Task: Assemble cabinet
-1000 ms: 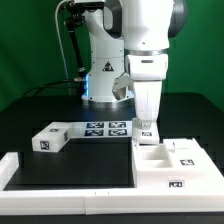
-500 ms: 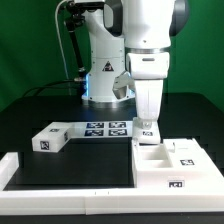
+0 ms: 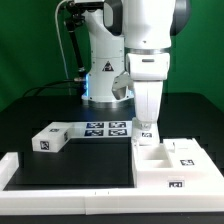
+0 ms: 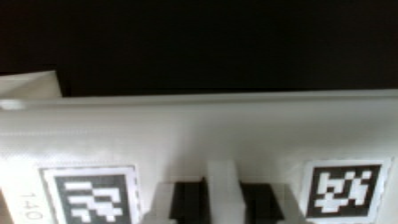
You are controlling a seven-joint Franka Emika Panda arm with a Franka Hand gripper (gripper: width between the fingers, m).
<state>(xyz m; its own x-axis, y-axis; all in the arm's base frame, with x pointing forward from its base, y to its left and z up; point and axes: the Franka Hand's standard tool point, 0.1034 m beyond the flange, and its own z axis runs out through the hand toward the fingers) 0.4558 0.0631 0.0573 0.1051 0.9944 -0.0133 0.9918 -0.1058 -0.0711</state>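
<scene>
The cabinet's white box-shaped body [image 3: 172, 166] lies at the exterior view's right, with tags on its top and front. My gripper [image 3: 147, 124] points straight down onto a separate white tagged part at the body's far end. In the wrist view, the gripper [image 4: 217, 200] has its two dark fingers [image 4: 185, 203] pressed on either side of a thin white ridge of that part, with a tag on each side. A separate white tagged block [image 3: 50, 138] lies on the table at the exterior view's left, well away from the gripper.
The marker board [image 3: 108, 128] lies flat in the middle, behind the block. A low white rail [image 3: 60, 188] edges the black table along the front and left. The robot's base [image 3: 100, 80] stands at the back.
</scene>
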